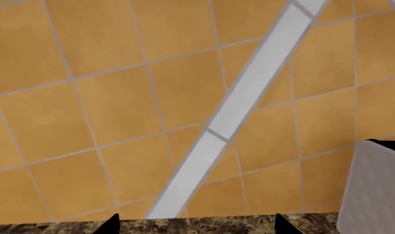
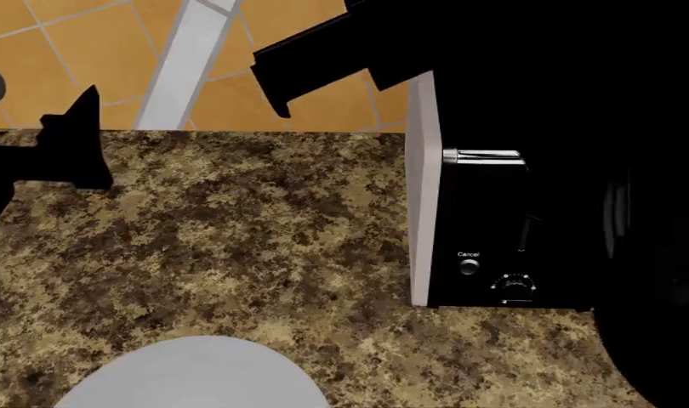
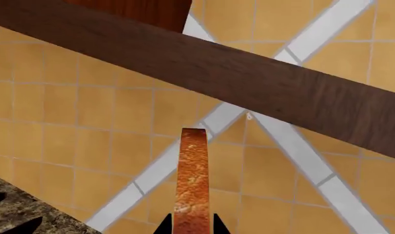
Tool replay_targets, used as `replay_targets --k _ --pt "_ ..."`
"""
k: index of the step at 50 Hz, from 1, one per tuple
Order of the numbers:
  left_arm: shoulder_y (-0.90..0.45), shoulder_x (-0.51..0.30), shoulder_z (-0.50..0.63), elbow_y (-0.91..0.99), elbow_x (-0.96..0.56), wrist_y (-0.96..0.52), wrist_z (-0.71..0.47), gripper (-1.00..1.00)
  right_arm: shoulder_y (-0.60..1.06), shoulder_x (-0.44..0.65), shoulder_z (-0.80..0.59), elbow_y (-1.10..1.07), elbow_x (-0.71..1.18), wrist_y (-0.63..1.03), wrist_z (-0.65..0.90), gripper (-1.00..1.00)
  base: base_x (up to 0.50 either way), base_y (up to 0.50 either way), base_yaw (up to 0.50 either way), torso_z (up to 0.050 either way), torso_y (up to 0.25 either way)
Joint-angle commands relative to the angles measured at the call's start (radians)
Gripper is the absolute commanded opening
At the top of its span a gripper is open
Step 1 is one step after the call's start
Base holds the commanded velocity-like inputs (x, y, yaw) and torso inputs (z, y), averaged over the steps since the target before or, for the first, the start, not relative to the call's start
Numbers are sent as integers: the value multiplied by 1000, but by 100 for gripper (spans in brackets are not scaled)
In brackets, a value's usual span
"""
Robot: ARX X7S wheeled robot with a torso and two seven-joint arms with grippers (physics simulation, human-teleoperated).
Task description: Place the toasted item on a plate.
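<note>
Between right gripper [image 3: 192, 225] fingertips, clamped edge-on: toasted item [image 3: 193, 180], light, stiff, crumbly, best pinched gently across flat faces.

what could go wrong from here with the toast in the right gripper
The bread slice is pinched only at its lower edge, standing tall above the fingertips, so it might tip or slip during the swing. The plate sits half out of the head view, so the drop may be poorly aimed. The toaster stands along the path.
</note>
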Motion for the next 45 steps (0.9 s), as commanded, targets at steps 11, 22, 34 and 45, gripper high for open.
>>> replay_targets --k 11,22,34,45 --pt "5 -3 2 10 -8 -1 -7 100 -39 65 8 -111 390 -253 257 -100 0 0 0 0 0" --pt "5 -9 -5 16 -12 -4 -16 100 -57 67 6 -185 532 -412 348 -100 0 0 0 0 0" --pt "18 -6 -3 -1 -5 21 -17 100 -122 68 22 -277 616 -569 417 -100 0 0 0 0 0" --pt "16 -5 -3 -11 -6 30 -18 100 -112 92 -35 -355 720 -716 498 -100 0 0 0 0 0"
